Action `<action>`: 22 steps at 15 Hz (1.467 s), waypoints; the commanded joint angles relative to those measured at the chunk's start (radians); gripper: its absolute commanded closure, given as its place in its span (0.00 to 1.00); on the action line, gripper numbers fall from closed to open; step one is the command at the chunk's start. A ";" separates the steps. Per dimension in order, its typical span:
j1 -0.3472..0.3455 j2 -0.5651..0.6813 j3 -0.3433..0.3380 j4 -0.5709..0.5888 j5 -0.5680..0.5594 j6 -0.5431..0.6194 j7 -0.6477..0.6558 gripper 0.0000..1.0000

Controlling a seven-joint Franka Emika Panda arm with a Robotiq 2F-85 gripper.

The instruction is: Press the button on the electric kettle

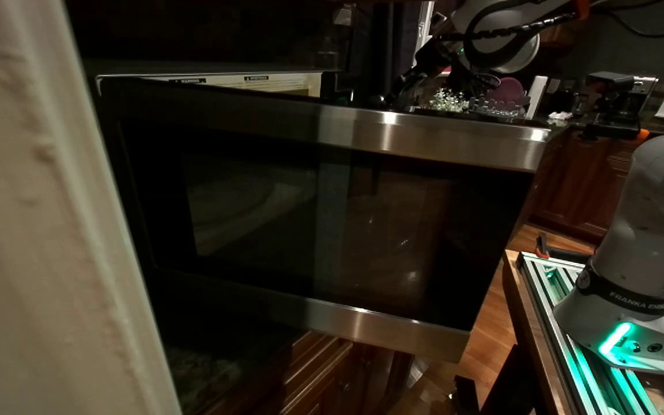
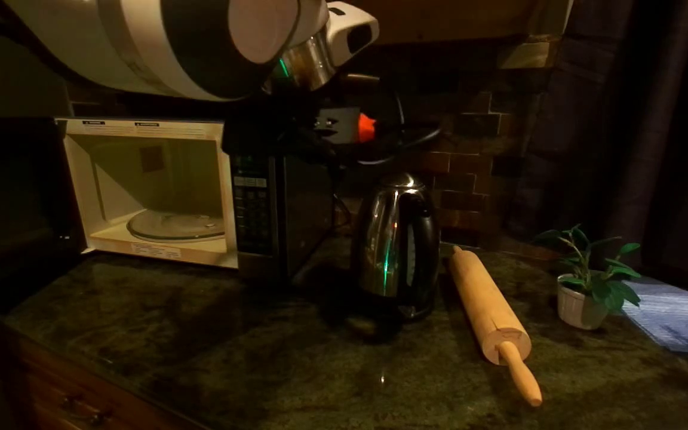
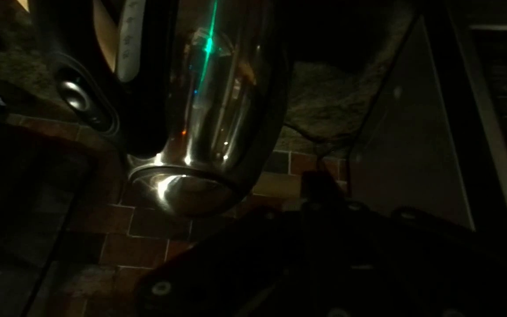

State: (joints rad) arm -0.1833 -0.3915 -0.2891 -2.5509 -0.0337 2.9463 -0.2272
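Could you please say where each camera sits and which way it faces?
An exterior view sits outside the open microwave door, facing it; the arm shows right and top.
An exterior view faces the counter from its front; the arm shows at top.
The wrist-mounted camera faces the kettle, pictured upside down; the gripper shows at the bottom.
Both exterior views share the microwave and arm.
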 commanded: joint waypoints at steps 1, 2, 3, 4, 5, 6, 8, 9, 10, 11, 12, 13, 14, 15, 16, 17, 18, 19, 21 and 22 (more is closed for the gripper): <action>-0.057 0.083 0.017 0.006 -0.015 0.160 0.062 1.00; -0.073 0.099 0.022 0.006 -0.019 0.195 0.070 1.00; -0.115 0.116 0.048 0.003 -0.027 0.220 0.083 1.00; -0.160 0.131 0.075 0.001 -0.039 0.234 0.097 1.00; -0.220 0.142 0.113 0.001 -0.058 0.228 0.114 1.00; -0.272 0.150 0.147 0.001 -0.074 0.230 0.128 1.00; -0.384 0.152 0.225 -0.002 -0.119 0.224 0.170 1.00; -0.440 0.149 0.266 -0.005 -0.142 0.239 0.195 1.00; -0.489 0.144 0.303 -0.008 -0.161 0.252 0.218 1.00; -0.545 0.134 0.346 -0.014 -0.181 0.261 0.240 1.00; -0.594 0.125 0.385 -0.016 -0.194 0.264 0.257 1.00; -0.649 0.118 0.431 -0.019 -0.208 0.263 0.272 1.00; -0.696 0.109 0.473 -0.021 -0.218 0.261 0.284 1.00; -0.754 0.099 0.523 -0.022 -0.233 0.247 0.300 1.00; -0.804 0.088 0.568 -0.024 -0.244 0.235 0.315 1.00; -0.848 0.077 0.611 -0.026 -0.252 0.221 0.323 1.00; -0.876 0.072 0.644 -0.028 -0.255 0.216 0.328 1.00; -0.907 0.062 0.680 -0.032 -0.258 0.211 0.337 1.00; -0.929 0.052 0.725 -0.038 -0.254 0.164 0.328 1.00; -0.948 0.045 0.753 -0.041 -0.257 0.144 0.331 1.00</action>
State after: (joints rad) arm -1.0734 -0.3003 0.3891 -2.5636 -0.2620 3.1570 0.0659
